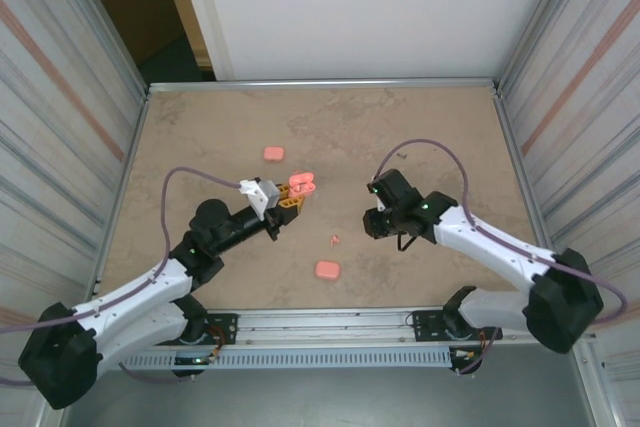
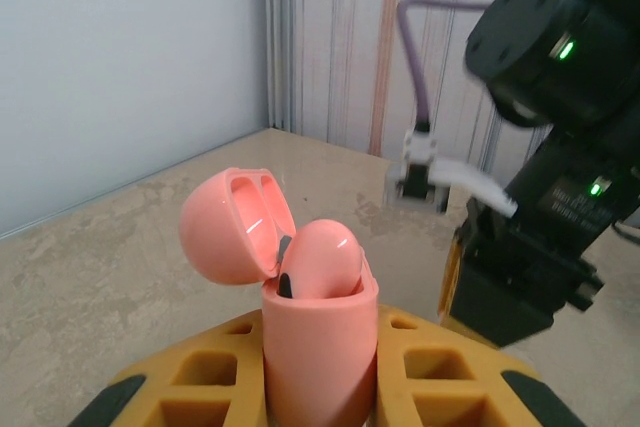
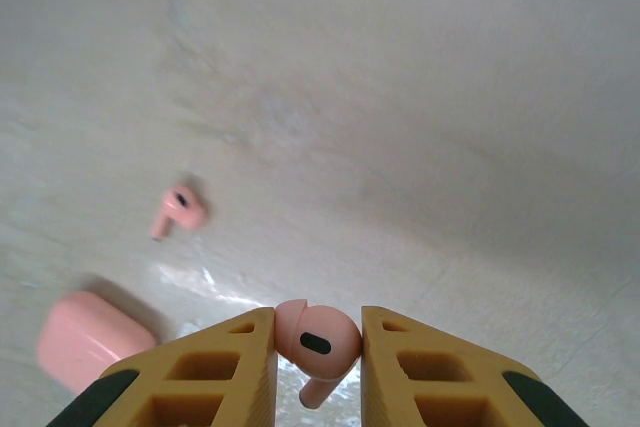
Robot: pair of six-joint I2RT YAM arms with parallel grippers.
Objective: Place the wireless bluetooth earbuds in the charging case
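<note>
Top external view: the left gripper [image 1: 288, 197] clamps the open charging case [image 1: 303, 183] and holds it out toward the right gripper [image 1: 373, 220], which hangs well apart from it across the table [image 1: 200, 127]. A loose earbud [image 1: 335, 240] lies between the two grippers, on the side toward the arm bases. A closed case [image 1: 327, 270] sits nearer the bases again, and a second closed case [image 1: 273, 153] lies beyond the left gripper.

Left wrist view: yellow fingers [image 2: 200, 387] press both flanks of the case body and keep it upright. Its lid [image 2: 235, 227] is hinged back to the left, so the wells face up, evidently to give the other arm a clear way in. A seated earbud [image 2: 325, 257] appears to fill one well just above the fingertips. The right arm [image 2: 530, 227] looms ahead and to the right.

Right wrist view: the right gripper's fingertips pinch the held earbud [image 3: 318, 339] by its rounded head, with the stem trailing back between them. The loose earbud and a closed case lie on the table ahead and to the left. By the look of it, the stem would need turning toward the case before insertion.
</note>
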